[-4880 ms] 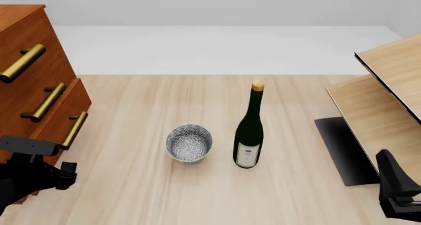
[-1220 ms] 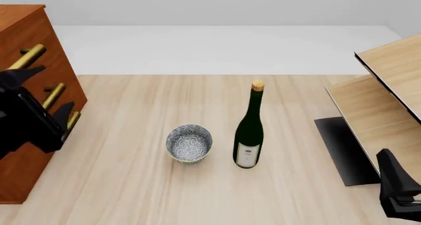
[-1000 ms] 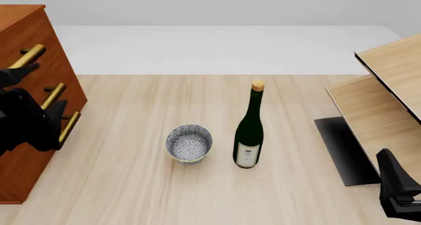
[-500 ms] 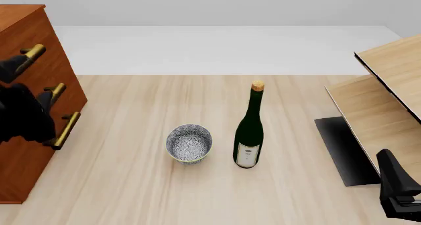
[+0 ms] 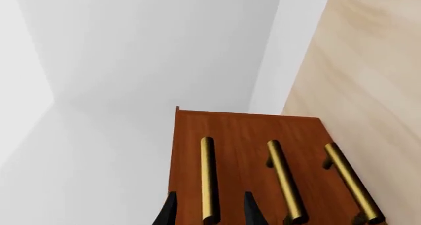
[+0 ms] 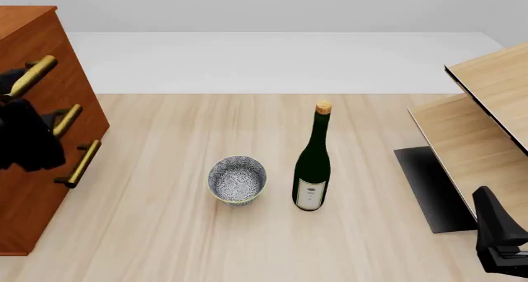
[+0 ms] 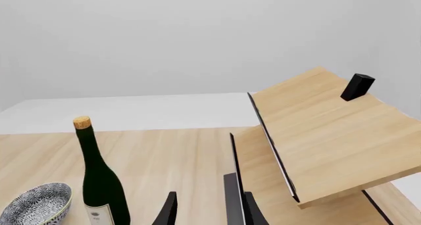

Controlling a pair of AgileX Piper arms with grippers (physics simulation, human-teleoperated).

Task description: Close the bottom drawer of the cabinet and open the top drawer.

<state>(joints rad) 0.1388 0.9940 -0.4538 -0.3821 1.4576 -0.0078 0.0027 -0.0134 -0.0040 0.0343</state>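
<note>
The cabinet (image 6: 23, 31) stands at the table's left edge, all three drawer fronts flush. The brass handle (image 6: 33, 75) of the top drawer (image 6: 51, 52) runs between the fingers of my left gripper (image 6: 15, 89). The left wrist view shows this gripper (image 5: 209, 212) open, one fingertip (image 5: 169, 211) on each side of that handle (image 5: 207, 178), apart from it. The bottom drawer (image 6: 37, 201) is pushed in, and its handle (image 6: 81, 163) is free. My right gripper (image 7: 208, 211) is open and empty at the front right of the table.
A patterned bowl (image 6: 237, 179) and a dark green wine bottle (image 6: 313, 161) stand mid-table. A pale wooden shelf unit (image 6: 483, 127) leans at the right over a black mat (image 6: 429, 186). The right arm (image 6: 499, 239) rests in the front right corner.
The bottom drawer stuck out 4.9 s ago and is now flush. Since then my left gripper has risen along the cabinet front from the lower handles to the top handle. The right arm stayed still.
</note>
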